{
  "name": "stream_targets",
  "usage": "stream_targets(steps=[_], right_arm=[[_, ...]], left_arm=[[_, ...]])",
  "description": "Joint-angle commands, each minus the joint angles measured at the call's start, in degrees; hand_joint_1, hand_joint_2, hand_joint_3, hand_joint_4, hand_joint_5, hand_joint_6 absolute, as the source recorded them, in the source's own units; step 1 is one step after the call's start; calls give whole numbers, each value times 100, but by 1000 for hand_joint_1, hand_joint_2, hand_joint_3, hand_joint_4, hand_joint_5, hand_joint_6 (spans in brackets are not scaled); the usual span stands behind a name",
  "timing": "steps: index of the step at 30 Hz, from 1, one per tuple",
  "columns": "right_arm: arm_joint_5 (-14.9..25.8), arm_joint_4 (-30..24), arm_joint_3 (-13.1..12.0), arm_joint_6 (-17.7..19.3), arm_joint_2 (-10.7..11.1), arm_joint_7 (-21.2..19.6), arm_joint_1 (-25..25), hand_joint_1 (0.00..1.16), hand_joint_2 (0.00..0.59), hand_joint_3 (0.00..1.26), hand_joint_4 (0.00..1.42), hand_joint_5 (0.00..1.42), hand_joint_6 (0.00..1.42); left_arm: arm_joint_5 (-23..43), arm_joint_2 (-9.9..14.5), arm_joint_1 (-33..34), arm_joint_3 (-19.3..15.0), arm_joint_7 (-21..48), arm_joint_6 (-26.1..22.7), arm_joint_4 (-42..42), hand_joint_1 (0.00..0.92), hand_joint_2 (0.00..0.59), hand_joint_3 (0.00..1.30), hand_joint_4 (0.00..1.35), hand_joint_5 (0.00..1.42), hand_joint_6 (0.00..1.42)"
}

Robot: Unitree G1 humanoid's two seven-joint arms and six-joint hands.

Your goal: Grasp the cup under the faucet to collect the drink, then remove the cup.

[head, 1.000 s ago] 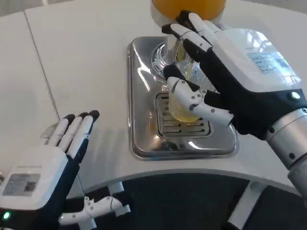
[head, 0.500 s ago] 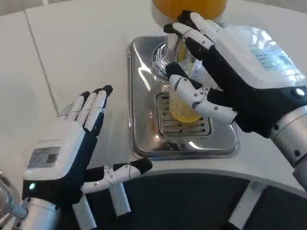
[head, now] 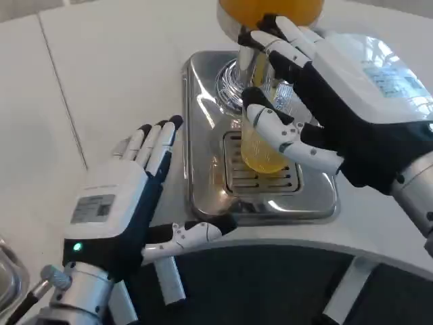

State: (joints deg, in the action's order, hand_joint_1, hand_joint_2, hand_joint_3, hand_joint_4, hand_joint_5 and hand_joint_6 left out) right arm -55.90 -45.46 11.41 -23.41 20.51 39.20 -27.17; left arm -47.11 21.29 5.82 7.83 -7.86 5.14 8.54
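Note:
A clear cup (head: pixel 260 150) with yellow drink in its lower part stands on the slotted grate of the chrome drip tray (head: pixel 203 101), below the dispenser's orange tank (head: pixel 269 10). My right hand (head: pixel 331 101) is open above the cup, thumb and fingers near the faucet. The faucet itself is partly hidden by those fingers. My left hand (head: pixel 128 196) hovers open just left of the tray, fingers straight and pointing away from me, thumb stretched toward the tray's front corner.
The white table has a seam (head: pixel 64 95) running along its left part. Its curved front edge (head: pixel 284 247) lies just below the tray. A metal object (head: pixel 8 277) shows at the lower left corner.
My left hand has risen from the table's front edge and moved up and right, close to the tray. The right hand is still open above the cup.

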Motion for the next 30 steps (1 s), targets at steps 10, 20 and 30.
stream_targets(steps=[10, 20, 30], right_arm=[[74, -180, -306, -115, -285, 72, 226, 0, 551, 108, 0, 27, 18], [252, -612, -901, -48, -465, -342, 693, 0, 535, 95, 0, 20, 31], [1064, -1058, -1232, 880, -365, -1003, 2026, 0, 537, 70, 0, 0, 24]], left_arm=[[-58, -150, 494, 325, -112, -60, -408, 37, 33, 0, 0, 0, 46], [-42, -134, 706, 439, -112, -34, -583, 38, 36, 0, 0, 0, 45], [-9, -89, 808, 508, -115, 17, -740, 37, 34, 0, 0, 0, 45]])
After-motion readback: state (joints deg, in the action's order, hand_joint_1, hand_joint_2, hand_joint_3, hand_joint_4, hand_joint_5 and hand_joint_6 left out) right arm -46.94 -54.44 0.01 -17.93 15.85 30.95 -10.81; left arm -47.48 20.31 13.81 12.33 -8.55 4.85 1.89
